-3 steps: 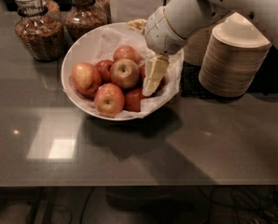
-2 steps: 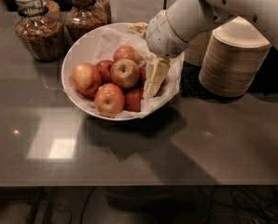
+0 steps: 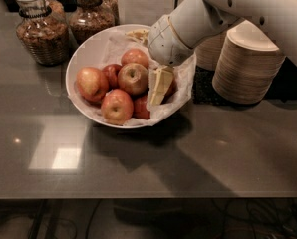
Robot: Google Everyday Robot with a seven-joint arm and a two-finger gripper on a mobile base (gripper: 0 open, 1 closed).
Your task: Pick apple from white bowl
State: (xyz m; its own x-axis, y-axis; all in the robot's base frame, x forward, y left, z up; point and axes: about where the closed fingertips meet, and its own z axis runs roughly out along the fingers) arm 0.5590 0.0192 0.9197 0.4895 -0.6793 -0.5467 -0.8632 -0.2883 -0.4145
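White bowl (image 3: 83, 54) cradles the apple (image 3: 133, 77) stem-up, so we judge the gripper (image 3: 158, 87), poised just beside it, to be lining up; it is open.

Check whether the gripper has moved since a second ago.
Yes, slightly: the gripper, inside the white bowl on its right side, has edged left, closer to the apple at the centre.
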